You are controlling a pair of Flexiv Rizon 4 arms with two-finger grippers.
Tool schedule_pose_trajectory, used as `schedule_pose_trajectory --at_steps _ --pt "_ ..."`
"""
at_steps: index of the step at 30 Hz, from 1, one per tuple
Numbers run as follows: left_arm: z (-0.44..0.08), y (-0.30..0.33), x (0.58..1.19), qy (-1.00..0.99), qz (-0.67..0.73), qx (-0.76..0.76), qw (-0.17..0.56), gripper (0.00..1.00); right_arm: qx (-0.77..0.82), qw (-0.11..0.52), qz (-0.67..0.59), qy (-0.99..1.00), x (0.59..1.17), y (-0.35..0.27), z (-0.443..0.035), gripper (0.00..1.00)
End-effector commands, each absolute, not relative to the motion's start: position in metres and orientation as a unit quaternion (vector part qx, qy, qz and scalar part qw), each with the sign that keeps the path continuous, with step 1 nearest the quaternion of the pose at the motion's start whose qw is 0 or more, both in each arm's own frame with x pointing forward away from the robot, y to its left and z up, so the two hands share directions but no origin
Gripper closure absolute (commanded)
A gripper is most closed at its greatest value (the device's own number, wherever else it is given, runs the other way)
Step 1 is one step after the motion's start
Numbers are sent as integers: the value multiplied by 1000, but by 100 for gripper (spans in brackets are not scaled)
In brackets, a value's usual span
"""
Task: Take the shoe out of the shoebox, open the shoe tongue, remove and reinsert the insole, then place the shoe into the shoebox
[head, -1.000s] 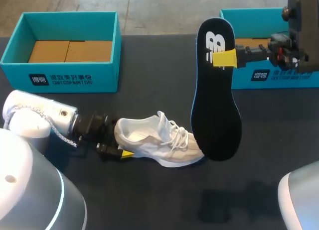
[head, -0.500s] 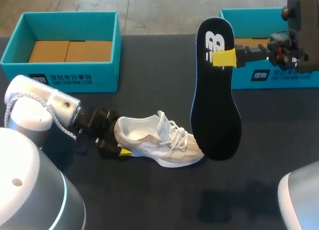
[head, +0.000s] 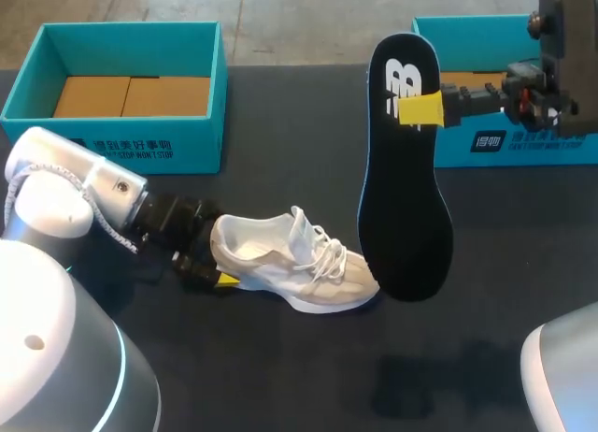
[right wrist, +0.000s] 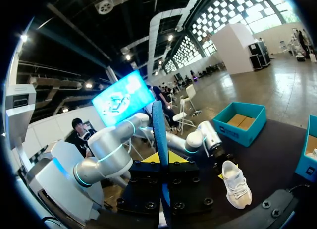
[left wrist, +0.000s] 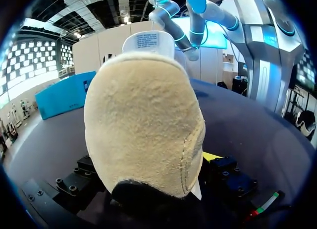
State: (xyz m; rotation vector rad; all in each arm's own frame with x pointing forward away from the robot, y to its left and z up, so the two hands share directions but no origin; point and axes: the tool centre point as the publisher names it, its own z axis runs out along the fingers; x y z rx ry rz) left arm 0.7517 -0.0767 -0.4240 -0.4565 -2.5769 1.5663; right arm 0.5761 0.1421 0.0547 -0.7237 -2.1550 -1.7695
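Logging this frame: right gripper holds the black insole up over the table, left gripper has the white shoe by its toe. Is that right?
One detail is wrong. The left gripper holds the white shoe by its heel, not its toe. The left wrist view shows the tan heel right at the gripper. The right gripper does hold the black insole up over the table.

A white shoe point(head: 294, 268) is set on its sole, a black insole point(head: 404, 203) is held upright nearby, and a teal shoebox point(head: 37, 137) is left open behind.
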Motion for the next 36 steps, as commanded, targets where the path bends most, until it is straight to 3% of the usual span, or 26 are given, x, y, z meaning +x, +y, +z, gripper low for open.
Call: schedule_pose_trajectory --at_steps 1,36 --pt "-417 -75 753 -853 496 -155 49 0 -248 132 -607 -743 579 145 57 100" --pt "-390 -50 769 -887 418 -174 90 0 -248 132 -607 -743 579 145 57 100"
